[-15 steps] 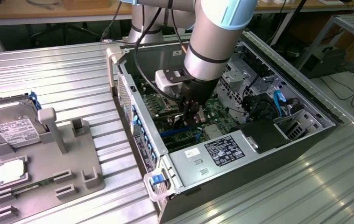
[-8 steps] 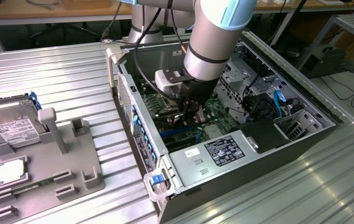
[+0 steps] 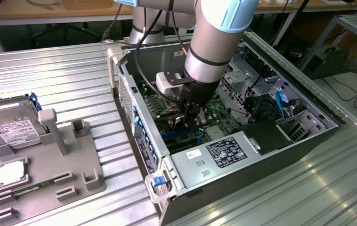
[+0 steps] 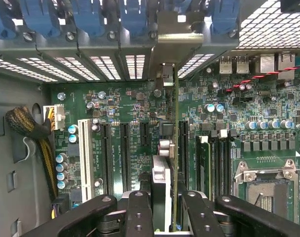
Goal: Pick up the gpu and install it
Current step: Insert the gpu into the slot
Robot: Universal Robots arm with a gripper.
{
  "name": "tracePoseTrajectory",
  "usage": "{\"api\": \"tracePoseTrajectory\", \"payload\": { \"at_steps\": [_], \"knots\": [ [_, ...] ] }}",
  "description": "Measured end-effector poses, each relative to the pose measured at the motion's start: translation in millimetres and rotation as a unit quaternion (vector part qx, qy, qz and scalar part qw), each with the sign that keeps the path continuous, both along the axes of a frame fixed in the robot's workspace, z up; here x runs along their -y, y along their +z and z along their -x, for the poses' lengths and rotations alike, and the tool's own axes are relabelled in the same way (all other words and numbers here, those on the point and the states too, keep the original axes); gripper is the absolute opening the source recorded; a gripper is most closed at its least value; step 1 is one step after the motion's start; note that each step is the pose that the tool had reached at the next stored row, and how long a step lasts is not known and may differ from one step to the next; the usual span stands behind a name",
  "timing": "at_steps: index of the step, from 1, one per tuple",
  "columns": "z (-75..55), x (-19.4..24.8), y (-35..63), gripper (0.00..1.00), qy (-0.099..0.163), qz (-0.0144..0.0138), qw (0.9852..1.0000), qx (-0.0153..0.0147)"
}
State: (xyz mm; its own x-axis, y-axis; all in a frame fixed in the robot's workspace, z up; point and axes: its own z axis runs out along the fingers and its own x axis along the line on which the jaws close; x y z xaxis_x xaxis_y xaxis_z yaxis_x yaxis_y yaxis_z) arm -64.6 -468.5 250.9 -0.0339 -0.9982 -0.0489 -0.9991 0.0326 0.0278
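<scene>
My gripper (image 3: 190,121) reaches down into the open computer case (image 3: 272,155). In the wrist view the gripper (image 4: 165,197) is shut on the gpu (image 4: 160,180), a thin dark card seen edge-on. The card stands upright over the green motherboard (image 4: 115,108), in line with one of the long black expansion slots. Its silver metal end bracket (image 4: 172,42) sits against the rear slot openings of the case. The card's lower edge is hidden, so I cannot tell whether it is in the slot.
Blue slot latches (image 4: 81,15) line the case's rear wall. An open CPU socket (image 4: 263,192) and memory slots lie beside the card. A braided cable bundle (image 4: 26,128) runs along the case wall. Outside, a grey fixture (image 3: 59,160) holds a hard drive (image 3: 9,129) and a CPU chip (image 3: 12,172).
</scene>
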Motion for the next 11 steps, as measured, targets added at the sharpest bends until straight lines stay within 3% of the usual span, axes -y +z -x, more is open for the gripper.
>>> {"api": "tracePoseTrajectory", "payload": {
  "at_steps": [11],
  "knots": [
    [0.0, -0.1, -1.7, 0.29, 0.0, 0.0, 1.0, 0.0]
  ]
}}
